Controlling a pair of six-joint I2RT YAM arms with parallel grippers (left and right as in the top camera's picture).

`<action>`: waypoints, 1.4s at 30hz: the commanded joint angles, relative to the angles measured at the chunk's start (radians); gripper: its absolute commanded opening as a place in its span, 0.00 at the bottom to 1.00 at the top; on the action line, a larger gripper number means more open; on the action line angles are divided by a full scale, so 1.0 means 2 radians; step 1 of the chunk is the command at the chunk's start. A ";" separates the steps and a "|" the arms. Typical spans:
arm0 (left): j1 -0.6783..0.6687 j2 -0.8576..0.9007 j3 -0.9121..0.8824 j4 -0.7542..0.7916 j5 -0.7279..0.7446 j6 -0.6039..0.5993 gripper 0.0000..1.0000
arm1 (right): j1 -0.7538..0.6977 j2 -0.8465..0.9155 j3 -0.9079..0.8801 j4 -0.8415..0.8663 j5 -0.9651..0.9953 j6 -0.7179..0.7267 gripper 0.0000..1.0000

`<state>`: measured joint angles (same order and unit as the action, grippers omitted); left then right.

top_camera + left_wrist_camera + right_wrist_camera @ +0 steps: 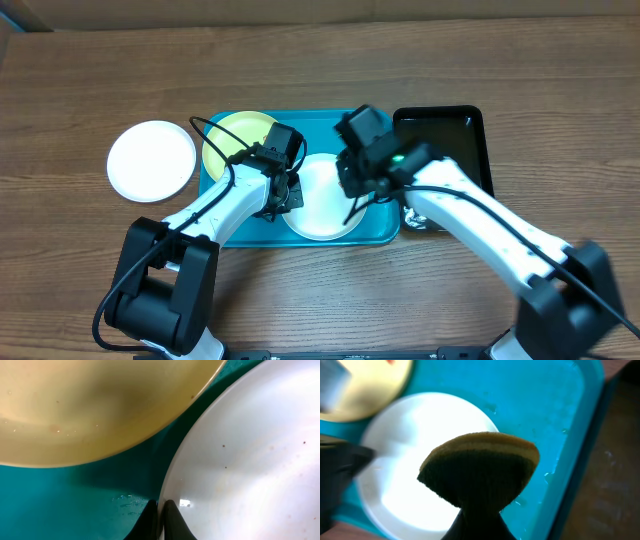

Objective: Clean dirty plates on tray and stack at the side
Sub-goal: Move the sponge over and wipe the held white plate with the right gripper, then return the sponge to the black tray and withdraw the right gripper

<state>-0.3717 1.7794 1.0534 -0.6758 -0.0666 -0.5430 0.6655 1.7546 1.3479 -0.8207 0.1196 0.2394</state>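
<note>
scrubbing step: left end effector (pixel 161 521) pinches the white plate (pixel 250 460) rim, right end effector (pixel 479 527) clamps the sponge (pixel 480 467); next, i'd wipe.

Tray (pixel 315 128): filled by yellow plate (pixel 228 135), white plate (pixel 320 212), left arm (pixel 215 205), right arm (pixel 480 215). Worktop (pixel 320 60): far strip open; black tray (pixel 470 135) right.

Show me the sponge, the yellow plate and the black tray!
sponge (pixel 480 472), right wrist view, middle of its dark face.
yellow-green plate (pixel 238 135), overhead view, its bare upper part.
black tray (pixel 440 111), overhead view, its far rim.
</note>
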 commanded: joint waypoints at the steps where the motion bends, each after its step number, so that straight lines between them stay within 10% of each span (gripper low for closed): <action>1: 0.002 -0.001 -0.004 0.000 -0.005 0.008 0.04 | 0.008 0.035 -0.003 0.016 0.049 0.011 0.04; 26: 0.002 -0.001 -0.004 0.000 -0.005 0.008 0.04 | 0.010 0.143 -0.003 0.052 0.033 0.012 0.04; 42: 0.002 -0.001 -0.004 0.000 -0.005 0.008 0.04 | 0.007 0.171 -0.002 0.068 -0.140 0.011 0.04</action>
<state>-0.3717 1.7794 1.0534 -0.6758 -0.0643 -0.5430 0.6765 2.0357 1.3602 -0.6693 -0.0566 0.2581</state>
